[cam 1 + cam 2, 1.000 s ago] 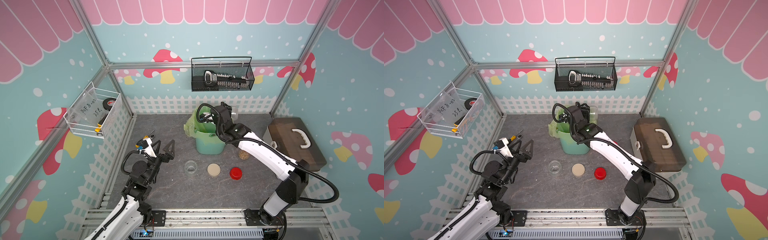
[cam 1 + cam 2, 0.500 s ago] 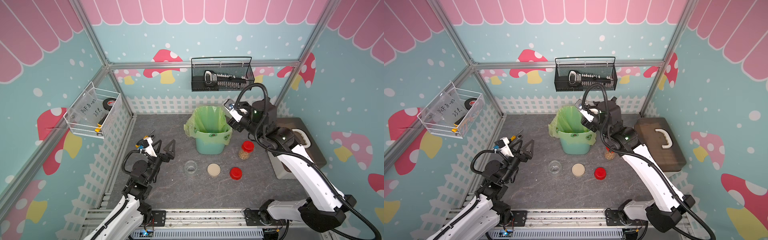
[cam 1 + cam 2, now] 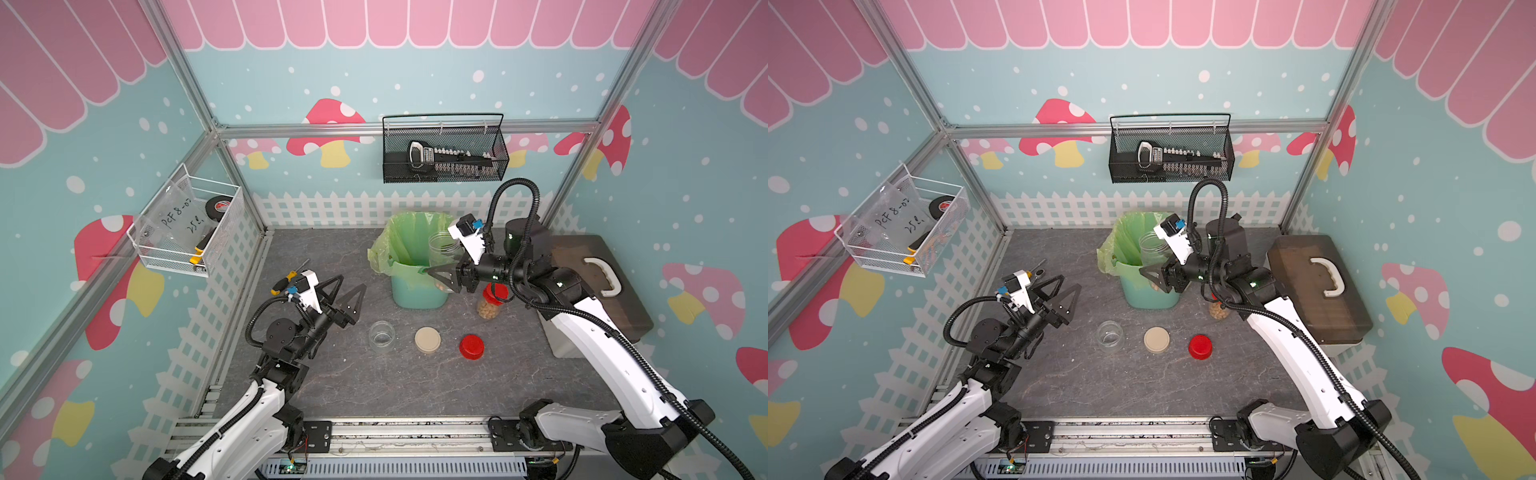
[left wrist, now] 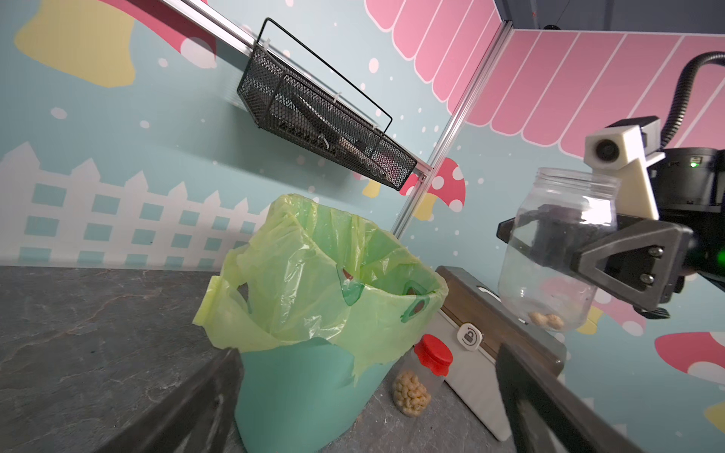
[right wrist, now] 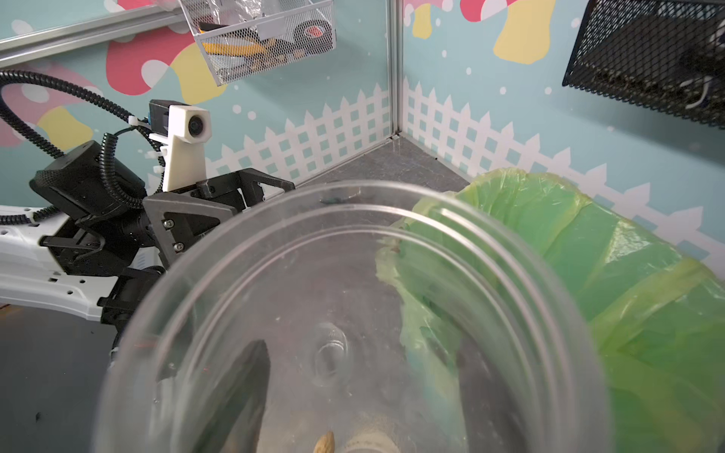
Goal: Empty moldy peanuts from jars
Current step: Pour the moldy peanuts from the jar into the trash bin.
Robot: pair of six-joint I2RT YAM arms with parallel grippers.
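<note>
Here we have the right gripper (image 3: 442, 277) clamped across the middle of a clear jar (image 3: 444, 248), one black finger (image 4: 627, 255) on either side of the wall. The jar is lidless, mouth up and close to upright. It is held in the air just beside the rim of the teal bin (image 3: 417, 296), on the side toward the brown case (image 3: 598, 266). We see it's nearly empty: just a few peanuts (image 4: 546, 319) sit at its bottom. The bin's green bag (image 3: 409, 237) hangs open over the rim; what lies inside we cannot make out.

Over to the left gripper (image 3: 353, 282): fingers spread wide, nothing between them, hovering above the table (image 3: 374, 386), well apart from the bin and pointing toward it.

Down on the table, a red-lidded jar (image 3: 487, 307) stands beside the bin, beneath the right arm, capped, with a heap of peanuts in its lower part. Nearer the front we count a row: an empty jar (image 3: 381, 334) with no lid, then a beige lid (image 3: 427, 340), then a loose red lid (image 3: 471, 345), each lying apart from its neighbour.
</note>
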